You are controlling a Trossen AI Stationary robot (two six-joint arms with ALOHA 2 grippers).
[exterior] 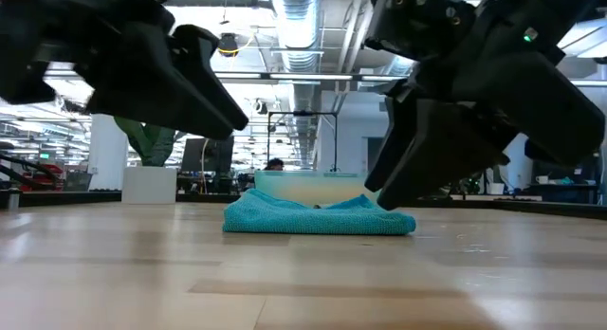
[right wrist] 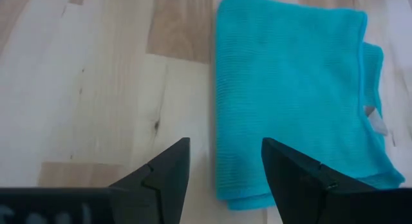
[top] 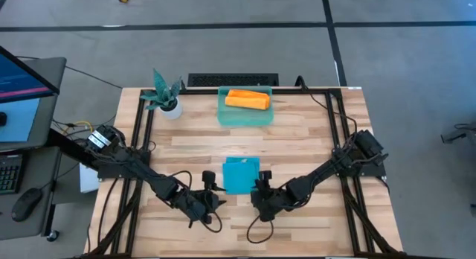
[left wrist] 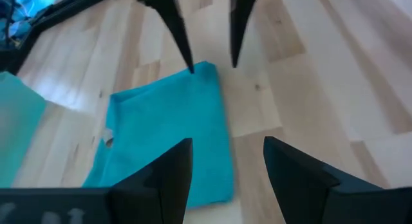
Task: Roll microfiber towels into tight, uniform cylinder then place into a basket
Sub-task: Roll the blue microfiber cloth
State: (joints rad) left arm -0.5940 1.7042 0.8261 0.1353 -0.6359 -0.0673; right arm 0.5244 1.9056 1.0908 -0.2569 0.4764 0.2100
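Observation:
The teal-blue towel (top: 241,175) lies flat and folded on the table between my two grippers; it also shows in the low view (exterior: 318,216). The orange-yellow towel (top: 247,100) lies rolled inside the teal-green basket (top: 245,116) at the table's far middle. My left gripper (top: 214,190) is open just left of the teal towel's near end (left wrist: 167,134). My right gripper (top: 256,190) is open just right of it, and the towel's side edge (right wrist: 219,121) lies ahead of the gap between its fingers. Whether a fingertip touches the cloth, I cannot tell.
A teal potted plant (top: 165,95) in a white pot stands at the table's far left. The basket (exterior: 313,186) stands behind the teal towel in the low view. Bare wood lies near the table's front edge (top: 238,237) and on both sides.

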